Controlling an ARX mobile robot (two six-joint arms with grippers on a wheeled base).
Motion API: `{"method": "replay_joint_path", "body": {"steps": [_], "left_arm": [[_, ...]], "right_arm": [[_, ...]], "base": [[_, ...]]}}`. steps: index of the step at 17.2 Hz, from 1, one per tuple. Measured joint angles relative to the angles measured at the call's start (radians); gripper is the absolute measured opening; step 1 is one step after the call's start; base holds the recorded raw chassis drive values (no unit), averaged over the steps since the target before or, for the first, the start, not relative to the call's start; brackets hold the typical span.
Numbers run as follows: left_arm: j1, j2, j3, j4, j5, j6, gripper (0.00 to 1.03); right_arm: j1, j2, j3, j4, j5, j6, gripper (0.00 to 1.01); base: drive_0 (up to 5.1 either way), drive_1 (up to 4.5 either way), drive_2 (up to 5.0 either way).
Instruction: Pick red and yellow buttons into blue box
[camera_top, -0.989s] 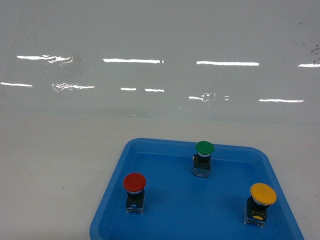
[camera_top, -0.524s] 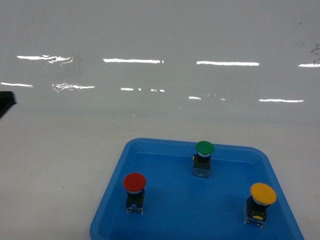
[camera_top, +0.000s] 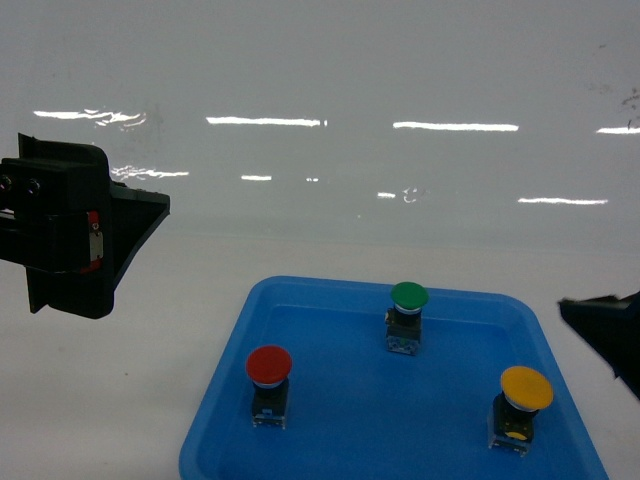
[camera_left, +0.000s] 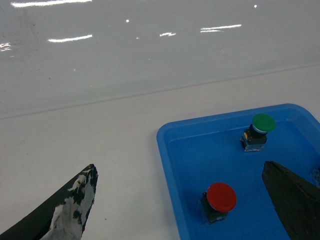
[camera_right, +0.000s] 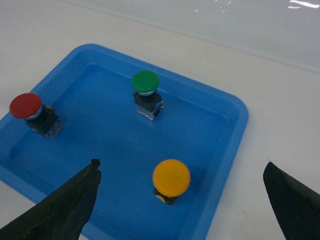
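The red button (camera_top: 269, 368) (camera_left: 221, 197) stands upright at the left of a shallow blue tray (camera_top: 340, 400). The yellow button (camera_top: 526, 390) (camera_right: 171, 178) stands at the tray's right front. My left gripper (camera_left: 178, 167) hovers open to the left of the tray, with the red button between its fingers and lower in the left wrist view. My right gripper (camera_right: 181, 164) is open above the yellow button, its fingers wide on either side. Both hold nothing. In the head view the left gripper (camera_top: 120, 230) is at the left and the right gripper (camera_top: 610, 335) at the right edge. The blue box is out of view.
A green button (camera_top: 408, 297) (camera_left: 262, 123) (camera_right: 145, 82) stands at the back middle of the tray (camera_left: 200, 160) (camera_right: 100, 145). The tray lies on a white table; a glossy white wall rises behind it.
Both arms have come into the head view: the left from the left edge, the right from the right edge. The buttons and the tray have not moved.
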Motion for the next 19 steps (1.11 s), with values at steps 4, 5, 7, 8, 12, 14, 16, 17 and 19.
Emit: {"method": "replay_joint_path", "body": {"steps": [4,5,7,8,12,14,16,17,19], "left_arm": [[0.0,0.0,0.0,0.0,0.0,0.0,0.98],[0.0,0.0,0.0,0.0,0.001,0.0,0.98],[0.0,0.0,0.0,0.0,0.0,0.0,0.98],[0.0,0.0,0.0,0.0,0.0,0.0,0.98],[0.0,0.0,0.0,0.0,0.0,0.0,0.98],[0.0,0.0,0.0,0.0,0.0,0.0,0.98],[0.0,0.0,0.0,0.0,0.0,0.0,0.98],[0.0,0.0,0.0,0.0,0.0,0.0,0.98],[0.0,0.0,0.0,0.0,0.0,0.0,0.98]], "right_arm": [[0.048,0.176,0.048,0.042,0.057,-0.032,0.98],[0.049,0.221,0.054,0.063,0.076,-0.051,0.98],[0.048,0.321,0.085,0.069,0.087,-0.074,0.98],[0.048,0.356,0.103,0.069,0.087,-0.079,0.98],[0.048,0.41,0.152,0.052,0.09,-0.084,0.98],[0.048,0.435,0.191,0.039,0.087,-0.086,0.98],[0.052,0.451,0.219,0.035,0.089,-0.088,0.98],[0.057,0.459,0.233,0.024,0.091,-0.09,0.98],[0.066,0.477,0.254,0.008,0.079,-0.087,0.98]], "base": [[0.0,0.0,0.0],[0.0,0.0,0.0],[0.0,0.0,0.0],[0.0,0.0,0.0],[0.0,0.0,0.0],[0.0,0.0,0.0],[0.0,0.0,0.0],[0.0,0.0,0.0],[0.0,0.0,0.0]]}}
